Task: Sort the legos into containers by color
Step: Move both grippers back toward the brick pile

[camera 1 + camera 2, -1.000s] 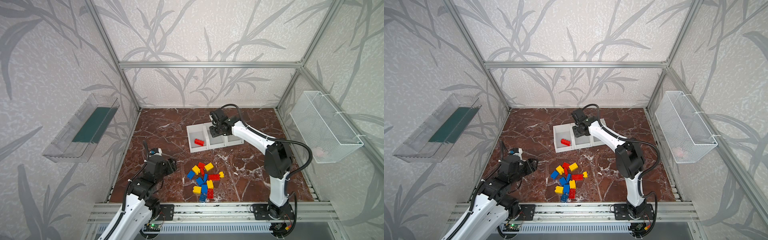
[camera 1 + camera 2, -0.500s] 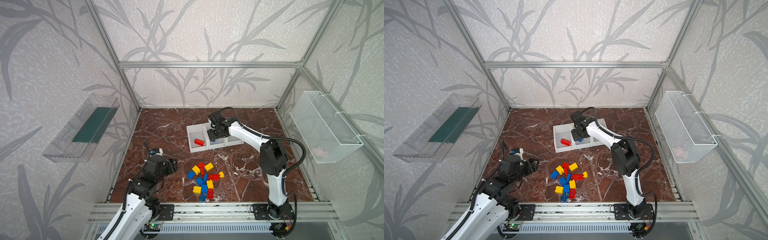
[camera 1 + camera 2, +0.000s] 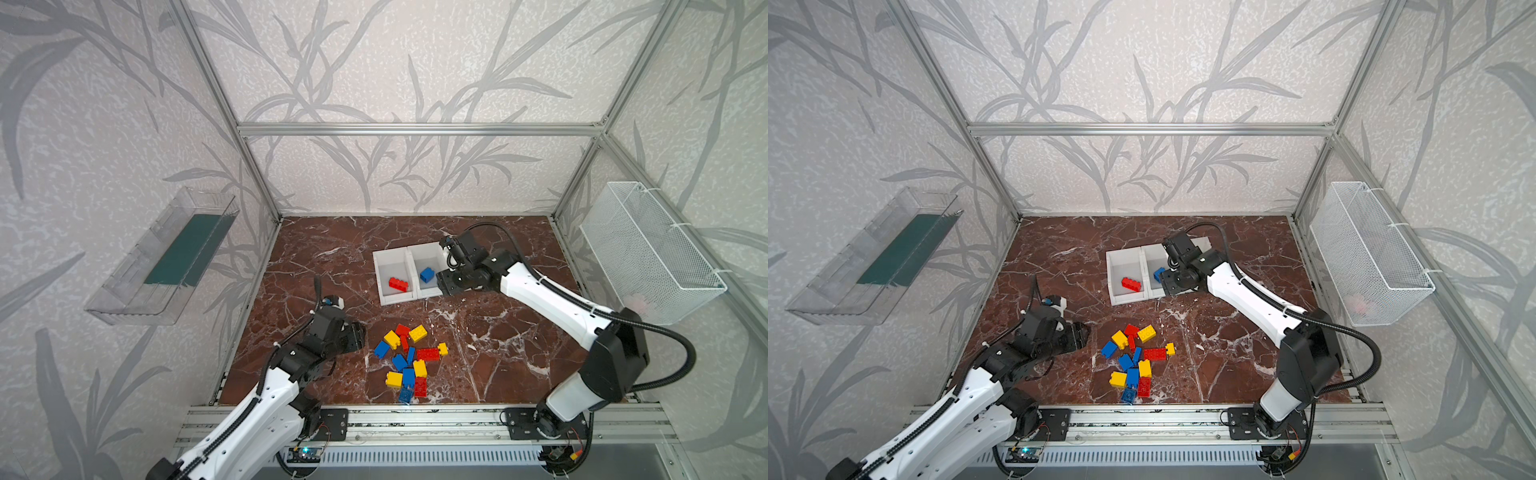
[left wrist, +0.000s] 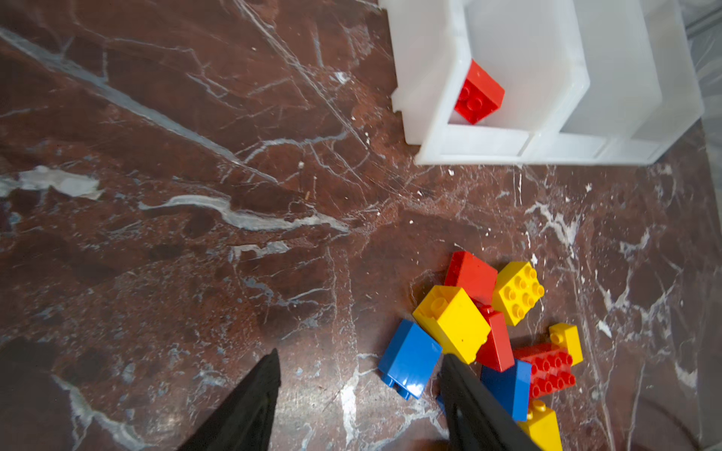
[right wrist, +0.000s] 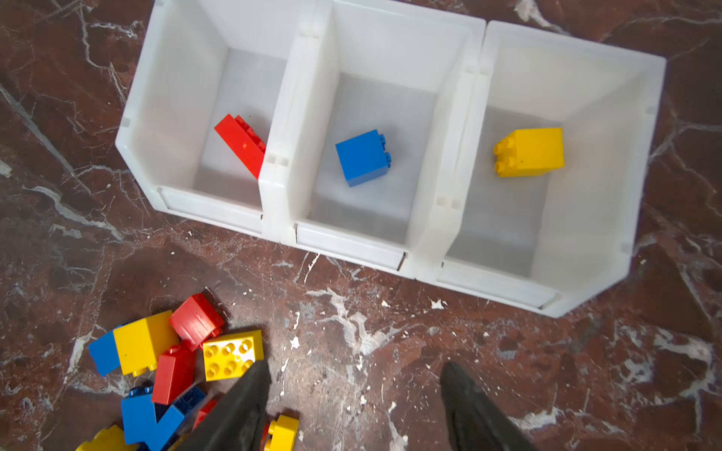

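The red-brown marble desk [image 3: 332, 249] fills the floor of the cage in both top views. I have the white left arm [image 3: 266, 399] reaching in from the near edge. The white right arm [image 3: 540, 291] stretches from its base at the near right toward the far middle.

The left jaws hang just beside the left edge of the brick pile. From the left wrist camera I see the two black fingers [image 4: 250, 402] well apart with nothing gripped. A blue brick [image 4: 410, 359] lies on the desk, showing in the gap between them. The right jaws hover over the near end of the bins. In the right wrist view they stand wide apart and empty, with bare desk showing between them.

The row of three white plastic bins [image 5: 461, 136] sits past the middle of the desk. In both top views the rightmost bin is hidden under the right arm.

The loose pile of red, blue and yellow legos [image 3: 409, 361] lies on the near half of the desk, apart from the bins.

One long red brick [image 3: 398, 284] lies in the leftmost bin and one blue cube brick [image 3: 427, 274] in the middle bin. The right wrist camera shows a yellow brick [image 5: 529, 152] on its side in the third bin.
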